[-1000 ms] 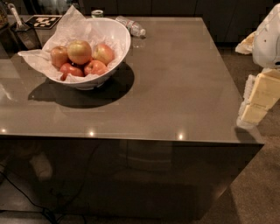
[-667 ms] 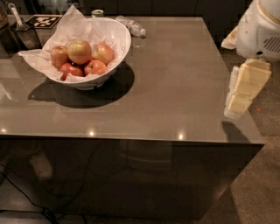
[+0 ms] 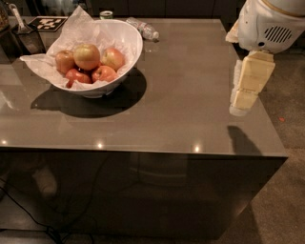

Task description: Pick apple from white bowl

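The white bowl (image 3: 125, 35) stands at the far left of the grey table, lined with crumpled white paper. Several apples lie in it. The apple (image 3: 86, 56), the largest and roundest, yellow-gold with a red-orange blush, sits on top near the bowl's middle. Smaller red and pinkish apples lie around it. My gripper (image 3: 244, 97) hangs from the white arm at the right, over the table's right edge and far from the bowl. It points down and holds nothing.
A clear plastic bottle (image 3: 143, 28) lies on the table behind the bowl. A small can (image 3: 106, 15) and a black-and-white marker tag (image 3: 47, 23) sit at the far edge. A dark holder with a utensil (image 3: 26, 35) stands at far left.
My arm and gripper have moved in from the right edge of the view toward the table, further left and up, now over the table's right edge. The bowl and apples have not moved.
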Robot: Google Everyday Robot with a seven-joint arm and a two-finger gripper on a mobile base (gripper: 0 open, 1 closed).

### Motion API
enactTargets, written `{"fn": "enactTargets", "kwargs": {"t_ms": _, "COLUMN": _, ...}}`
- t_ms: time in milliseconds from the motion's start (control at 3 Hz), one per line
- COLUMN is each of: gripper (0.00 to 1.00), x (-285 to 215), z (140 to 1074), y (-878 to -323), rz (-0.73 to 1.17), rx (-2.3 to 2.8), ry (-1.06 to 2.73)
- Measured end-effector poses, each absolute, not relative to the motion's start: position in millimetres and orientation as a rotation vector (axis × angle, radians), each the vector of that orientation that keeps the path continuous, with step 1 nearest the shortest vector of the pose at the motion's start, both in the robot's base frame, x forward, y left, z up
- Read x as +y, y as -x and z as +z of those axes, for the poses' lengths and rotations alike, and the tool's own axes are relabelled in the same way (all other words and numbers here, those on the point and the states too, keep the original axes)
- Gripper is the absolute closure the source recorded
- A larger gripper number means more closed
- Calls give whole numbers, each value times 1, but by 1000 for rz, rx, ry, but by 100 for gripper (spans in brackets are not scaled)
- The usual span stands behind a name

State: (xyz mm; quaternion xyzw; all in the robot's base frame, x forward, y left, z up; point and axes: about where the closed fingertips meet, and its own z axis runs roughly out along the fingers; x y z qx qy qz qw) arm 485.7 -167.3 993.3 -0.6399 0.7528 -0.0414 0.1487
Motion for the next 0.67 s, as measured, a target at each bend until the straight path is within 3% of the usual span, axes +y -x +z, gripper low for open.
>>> {"fn": "enactTargets", "kwargs": {"t_ms": 667, "gripper": 0, "x": -113, "z": 1047, "y": -527, "rz": -117, "rx": 2018, "ry": 1825}}
